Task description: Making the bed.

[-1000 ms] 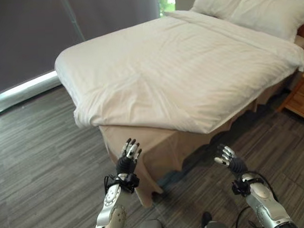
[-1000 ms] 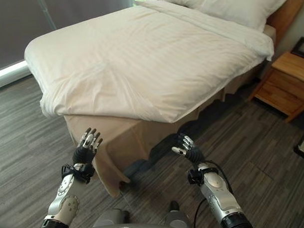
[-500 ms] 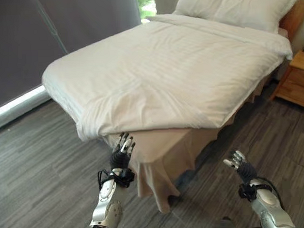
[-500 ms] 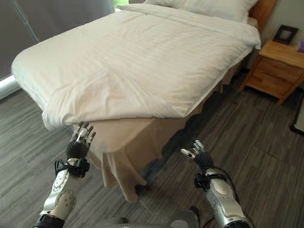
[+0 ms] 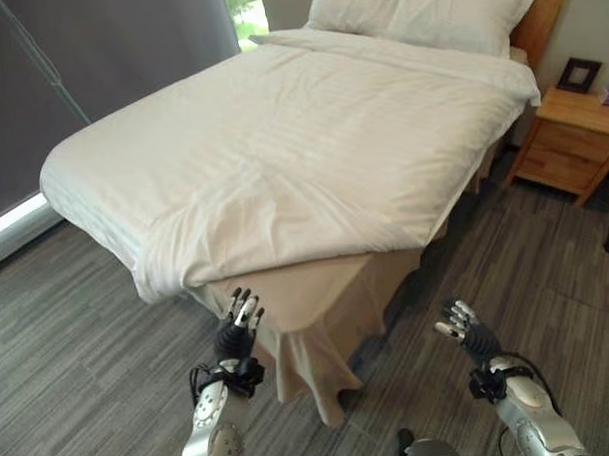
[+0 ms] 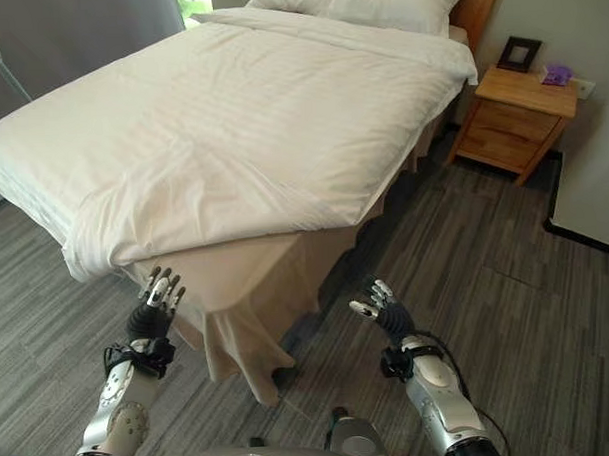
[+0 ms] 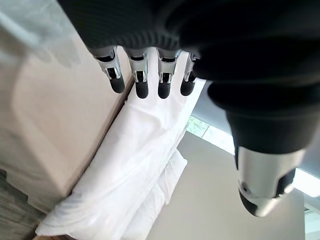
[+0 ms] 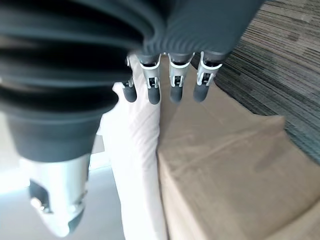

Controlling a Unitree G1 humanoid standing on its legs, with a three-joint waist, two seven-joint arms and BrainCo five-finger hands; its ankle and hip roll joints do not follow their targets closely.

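Bed (image 5: 281, 129) corner, seen from its foot. Duvet (image 5: 312, 168) lies spread over the mattress beyond both my hands, its near edge rumpled and short of the corner, so the tan skirt (image 5: 318, 318) hangs exposed between them. My left hand (image 5: 236, 328) is raised just below that edge, fingers straight and apart, holding nothing; I judge it placed to catch the hem. My right hand (image 5: 460, 325) hovers apart from the bed, fingers relaxed, empty. Pillows (image 5: 417, 9) sit far ahead; a nightstand (image 5: 567, 139) stands beyond my right hand.
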